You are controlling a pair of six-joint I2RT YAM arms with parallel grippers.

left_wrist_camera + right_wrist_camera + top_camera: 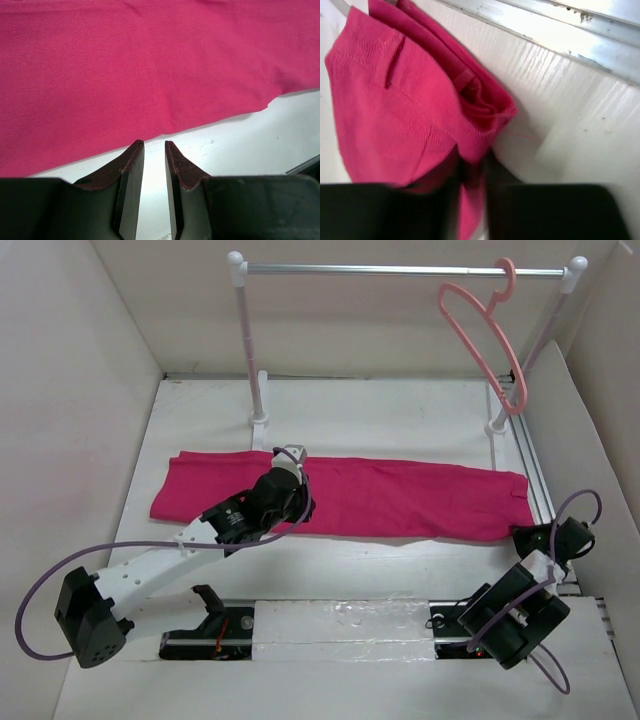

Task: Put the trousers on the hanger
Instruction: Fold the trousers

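Note:
The magenta trousers (400, 495) lie flat in a long band across the middle of the table. The pale-pink hanger (485, 325) hangs by its hook at the right end of the garment rail, far from both grippers. My left gripper (283, 502) is well above the near edge of the trousers (150, 65), left of centre. Its jaws (154, 144) stand a narrow gap apart with only white table between them, just short of the cloth edge. My right gripper (528, 538) is at the right end of the trousers (395, 100), shut (475, 165) on a bunched fold of cloth.
The white-and-silver garment rail (400, 270) stands across the back on two posts. A metal track (560, 30) runs along the table's right side close to my right gripper. White walls enclose the table on left, right and back.

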